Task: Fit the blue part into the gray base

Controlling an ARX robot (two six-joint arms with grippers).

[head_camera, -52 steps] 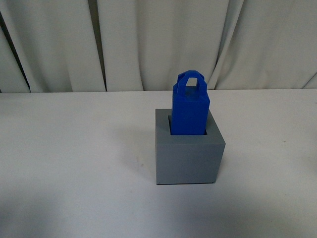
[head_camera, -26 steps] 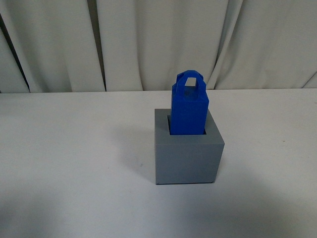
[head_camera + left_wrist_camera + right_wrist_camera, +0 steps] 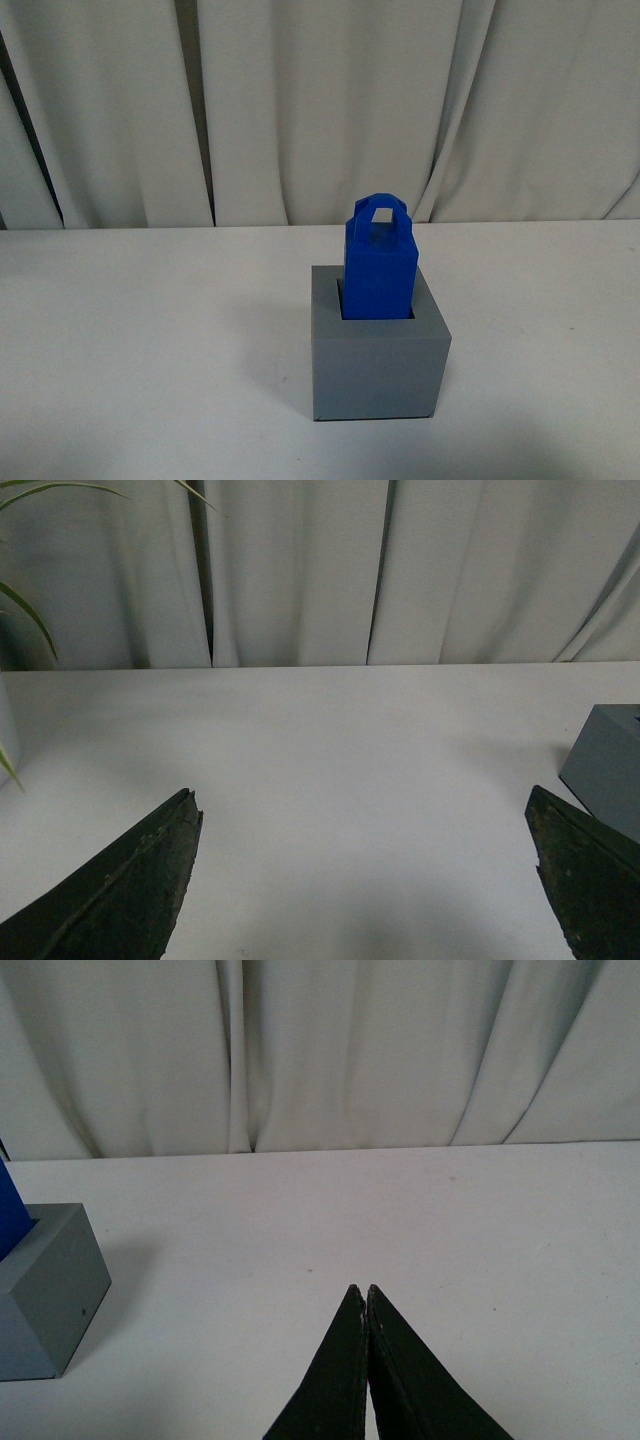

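The blue part (image 3: 379, 262) stands upright in the square recess of the gray base (image 3: 378, 365) on the white table, its loop handle on top. Neither gripper shows in the front view. In the left wrist view my left gripper (image 3: 365, 810) is open and empty over bare table, with a corner of the gray base (image 3: 610, 770) beside one of its fingers. In the right wrist view my right gripper (image 3: 363, 1290) is shut and empty over bare table, well apart from the gray base (image 3: 45, 1295); a sliver of the blue part (image 3: 10, 1210) shows above it.
White curtains (image 3: 320, 100) hang behind the table's far edge. Green plant leaves (image 3: 25, 620) show at the edge of the left wrist view.
The base and blue part sit lower in the front view than before, and more curtain shows; the view has shifted upward. The part stays seated in the base.
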